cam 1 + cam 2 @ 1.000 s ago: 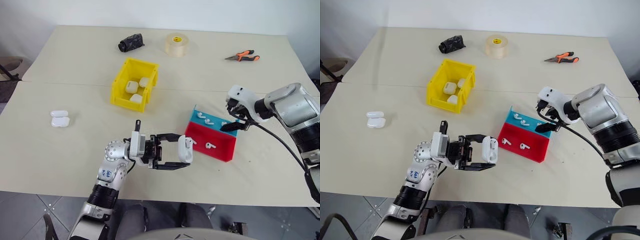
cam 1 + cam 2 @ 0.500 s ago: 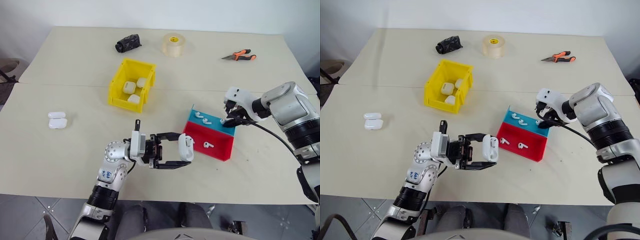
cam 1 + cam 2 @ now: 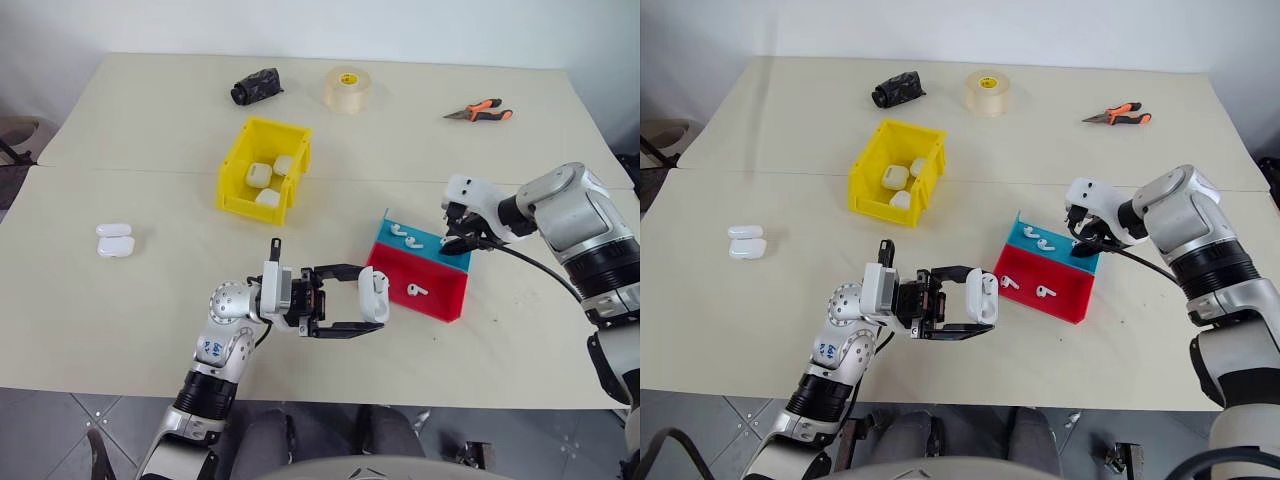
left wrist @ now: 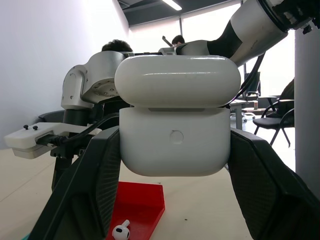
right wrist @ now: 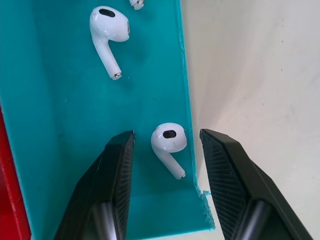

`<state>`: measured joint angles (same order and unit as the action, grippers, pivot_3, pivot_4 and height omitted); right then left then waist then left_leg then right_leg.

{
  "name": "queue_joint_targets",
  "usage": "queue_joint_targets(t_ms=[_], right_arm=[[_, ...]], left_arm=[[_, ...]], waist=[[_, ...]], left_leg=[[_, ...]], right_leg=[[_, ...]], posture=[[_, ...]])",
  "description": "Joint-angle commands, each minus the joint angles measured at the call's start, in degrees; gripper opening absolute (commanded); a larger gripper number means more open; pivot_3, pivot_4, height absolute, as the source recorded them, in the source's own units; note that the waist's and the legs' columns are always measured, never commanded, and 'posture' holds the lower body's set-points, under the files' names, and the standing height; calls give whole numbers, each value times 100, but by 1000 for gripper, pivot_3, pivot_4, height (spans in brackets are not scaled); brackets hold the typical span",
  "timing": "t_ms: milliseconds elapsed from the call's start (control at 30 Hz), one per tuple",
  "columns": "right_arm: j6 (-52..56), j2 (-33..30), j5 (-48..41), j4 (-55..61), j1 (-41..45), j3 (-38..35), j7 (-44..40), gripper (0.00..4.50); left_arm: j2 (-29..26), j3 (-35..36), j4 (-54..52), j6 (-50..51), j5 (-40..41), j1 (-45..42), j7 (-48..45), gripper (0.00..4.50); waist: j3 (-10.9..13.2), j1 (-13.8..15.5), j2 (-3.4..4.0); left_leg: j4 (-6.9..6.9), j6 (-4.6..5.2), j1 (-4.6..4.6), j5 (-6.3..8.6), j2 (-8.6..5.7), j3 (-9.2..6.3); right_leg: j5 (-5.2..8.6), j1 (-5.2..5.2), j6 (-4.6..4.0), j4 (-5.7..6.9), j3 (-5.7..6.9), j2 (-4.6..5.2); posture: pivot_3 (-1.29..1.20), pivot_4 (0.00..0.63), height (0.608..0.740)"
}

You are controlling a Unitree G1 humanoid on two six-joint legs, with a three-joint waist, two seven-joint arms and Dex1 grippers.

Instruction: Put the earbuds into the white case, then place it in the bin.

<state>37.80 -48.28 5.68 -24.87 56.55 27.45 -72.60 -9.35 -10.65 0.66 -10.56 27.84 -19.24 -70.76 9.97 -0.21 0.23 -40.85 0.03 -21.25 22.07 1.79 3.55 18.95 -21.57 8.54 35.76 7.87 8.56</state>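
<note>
Left gripper clamped on the glossy white case, rounded, lid open, held above the table just beside the red and blue tray. Right gripper partly open, black ribbed fingers straddling one smooth white earbud in the tray's blue compartment, not touching it. More earbuds lying in the tray. Bright yellow bin farther back, three white cases inside.

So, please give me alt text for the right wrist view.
The right gripper has its two black fingers on either side of a white earbud lying in the teal tray section, not touching it. Another earbud lies farther along.
</note>
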Motion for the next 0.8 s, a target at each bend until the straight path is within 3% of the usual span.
queue_joint_targets(t_ms=[33, 133, 233, 600, 800], right_arm=[[-62, 66, 89, -46, -91, -74, -48, 2173], [-77, 128, 106, -72, -109, -123, -59, 1600], [-83, 165, 136, -77, -136, -153, -52, 572], [-143, 128, 85, 86, -236, -365, -89, 572], [248, -51, -579, 308, -72, -1183, -287, 572]], left_arm=[[7, -19, -258, 1, 102, 32, 48, 2791], [3, -16, -269, 14, 103, 32, 66, 2791], [-3, -12, -274, 24, 104, 30, 75, 2791], [-35, 0, -255, 46, 122, 1, 55, 2791], [-52, 59, -227, 79, 202, 3, 17, 2791]], waist=[[0, -1, 0], [0, -5, 0], [0, 2, 0], [0, 6, 0], [1, 8, 1]], left_leg=[[0, 0, 0, 0, 0, 0], [0, 0, 1, 0, 0, 0], [-1, 0, 3, 0, 0, 0], [-2, 0, 3, 0, 0, 0], [-1, 0, 1, 0, 0, 1]], right_leg=[[0, 0, 0, 0, 0, 0], [0, 0, 0, 0, 0, 0], [0, 2, 0, 2, -1, 0], [0, 3, 0, 2, -1, 0], [0, 1, 0, 2, -1, 0]], posture=[[0, 150, 740], [0, 150, 740], [0, 150, 740], [0, 150, 740], [0, 150, 740]])
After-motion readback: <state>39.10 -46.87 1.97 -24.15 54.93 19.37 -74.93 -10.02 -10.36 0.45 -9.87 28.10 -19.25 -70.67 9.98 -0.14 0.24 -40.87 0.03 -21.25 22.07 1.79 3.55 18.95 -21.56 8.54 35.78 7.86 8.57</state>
